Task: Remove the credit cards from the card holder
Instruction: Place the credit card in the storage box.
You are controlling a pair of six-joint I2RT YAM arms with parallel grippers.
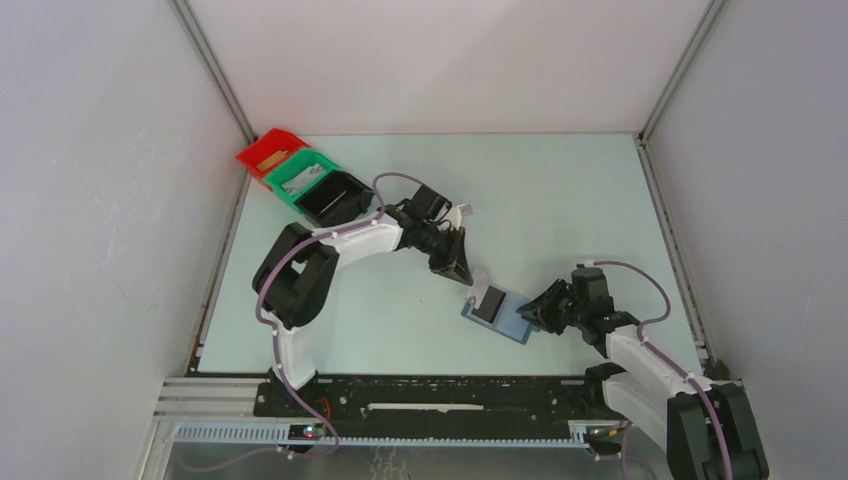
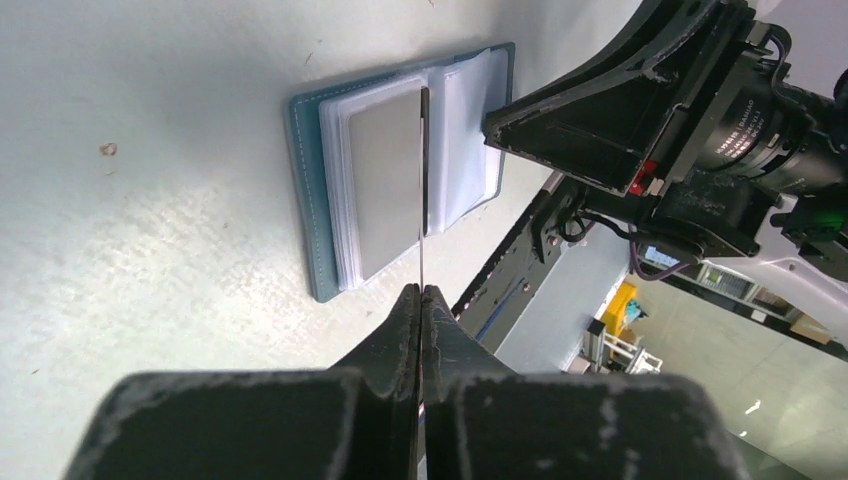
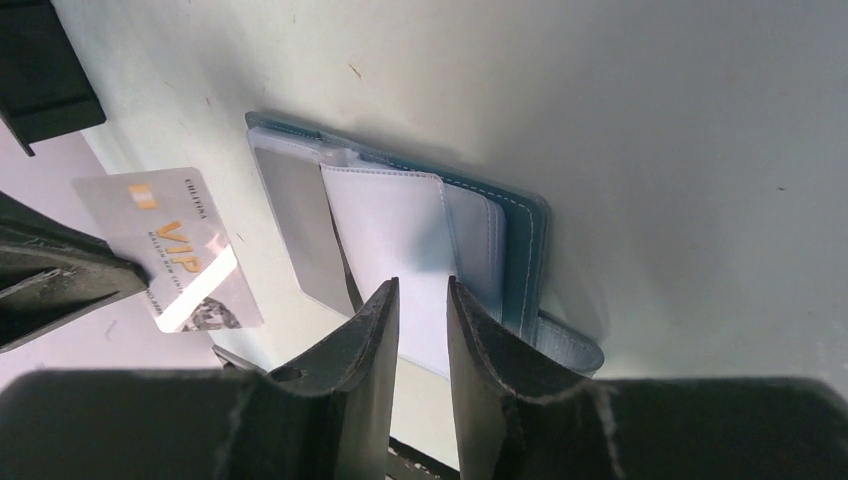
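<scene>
The slate-blue card holder [image 1: 515, 325] lies spread open on the table, its clear sleeves showing in the left wrist view [image 2: 385, 185] and the right wrist view [image 3: 395, 225]. A grey card [image 3: 290, 225] sits in one sleeve. My left gripper [image 1: 466, 277] is shut on a silver VIP credit card [image 3: 175, 250], held just above the holder's left side and seen edge-on in its own view [image 2: 422, 190]. My right gripper [image 1: 537, 310] is narrowly open at the holder's right edge, its jaws [image 3: 420, 290] over a white sleeve, gripping nothing.
Red [image 1: 268, 150], green [image 1: 296, 172] and black [image 1: 335, 196] bins stand in a row at the far left corner; the red one holds a tan card. White walls enclose the table on three sides.
</scene>
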